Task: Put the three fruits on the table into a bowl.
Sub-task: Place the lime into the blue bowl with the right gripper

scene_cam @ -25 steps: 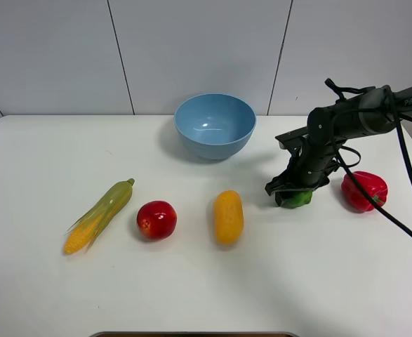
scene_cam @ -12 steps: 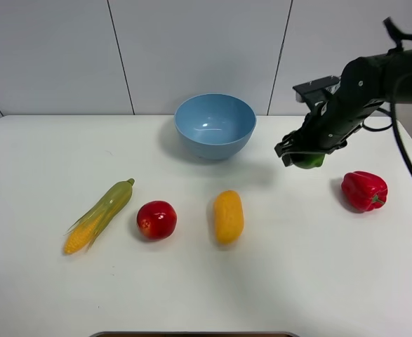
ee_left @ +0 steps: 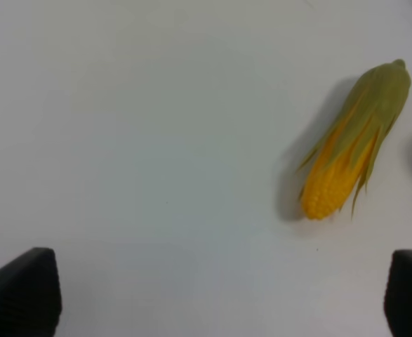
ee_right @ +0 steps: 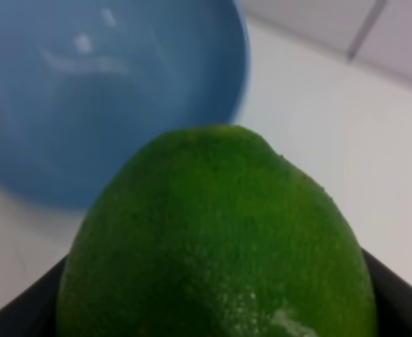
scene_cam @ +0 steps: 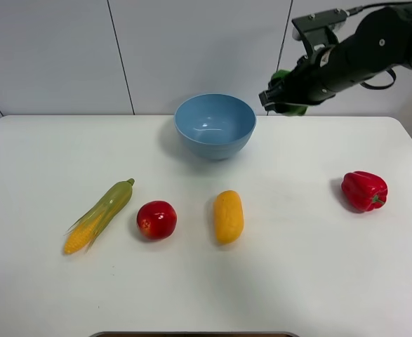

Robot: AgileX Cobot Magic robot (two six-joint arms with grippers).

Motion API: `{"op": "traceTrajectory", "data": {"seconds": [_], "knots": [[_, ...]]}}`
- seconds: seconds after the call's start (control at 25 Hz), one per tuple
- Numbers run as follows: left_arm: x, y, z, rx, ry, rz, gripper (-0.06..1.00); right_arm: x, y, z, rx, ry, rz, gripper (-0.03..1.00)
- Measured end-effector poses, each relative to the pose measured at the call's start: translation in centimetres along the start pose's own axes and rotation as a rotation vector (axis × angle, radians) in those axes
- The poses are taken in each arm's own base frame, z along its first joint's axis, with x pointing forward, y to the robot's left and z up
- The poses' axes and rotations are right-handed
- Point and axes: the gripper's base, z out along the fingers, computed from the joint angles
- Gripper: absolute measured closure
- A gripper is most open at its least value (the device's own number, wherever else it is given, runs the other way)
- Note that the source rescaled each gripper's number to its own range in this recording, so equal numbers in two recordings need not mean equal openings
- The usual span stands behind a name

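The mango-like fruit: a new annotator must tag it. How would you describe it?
Start at the light-blue bowl at the back of the white table. In front of it lies the mango-like fruit, beside the red apple. It alone is smooth, oblong and yellow-orange, with no husk.

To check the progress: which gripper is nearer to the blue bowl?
Right. The right gripper, holding the lime, hangs beside the bowl; the left gripper is farther off, near the corn.

A pale grey panelled wall [scene_cam: 191, 49] with thin dark seams [scene_cam: 121, 56] rises behind the white table [scene_cam: 297, 281].
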Motion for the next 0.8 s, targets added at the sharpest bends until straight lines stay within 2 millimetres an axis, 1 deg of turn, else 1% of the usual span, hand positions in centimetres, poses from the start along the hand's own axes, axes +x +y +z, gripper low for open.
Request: {"op": "traceTrajectory", "data": {"seconds": [0.04, 0.16, 0.32, 0.44, 0.6, 0.8], "knots": [[0.0, 0.0, 0.0, 0.000, 0.000, 0.000, 0.08, -1.0, 0.4, 0.1, -0.007, -0.024, -0.007, 0.79], [0.0, 0.0, 0.0, 0.000, 0.000, 0.000, 0.08, -3.1, 1.3, 1.1, -0.024, -0.062, -0.024, 0.79], [0.0, 0.0, 0.0, 0.000, 0.000, 0.000, 0.08, -4.4, 2.5, 3.9, -0.044, -0.059, -0.043, 0.79], [0.0, 0.0, 0.0, 0.000, 0.000, 0.000, 0.08, -4.9, 3.3, 6.4, -0.055, -0.049, -0.053, 0.79], [0.0, 0.0, 0.0, 0.000, 0.000, 0.000, 0.08, -5.0, 4.0, 9.7, -0.065, -0.022, -0.062, 0.79], [0.0, 0.0, 0.0, 0.000, 0.000, 0.000, 0.08, -3.7, 4.3, 13.9, -0.066, 0.029, -0.064, 0.79]]}}
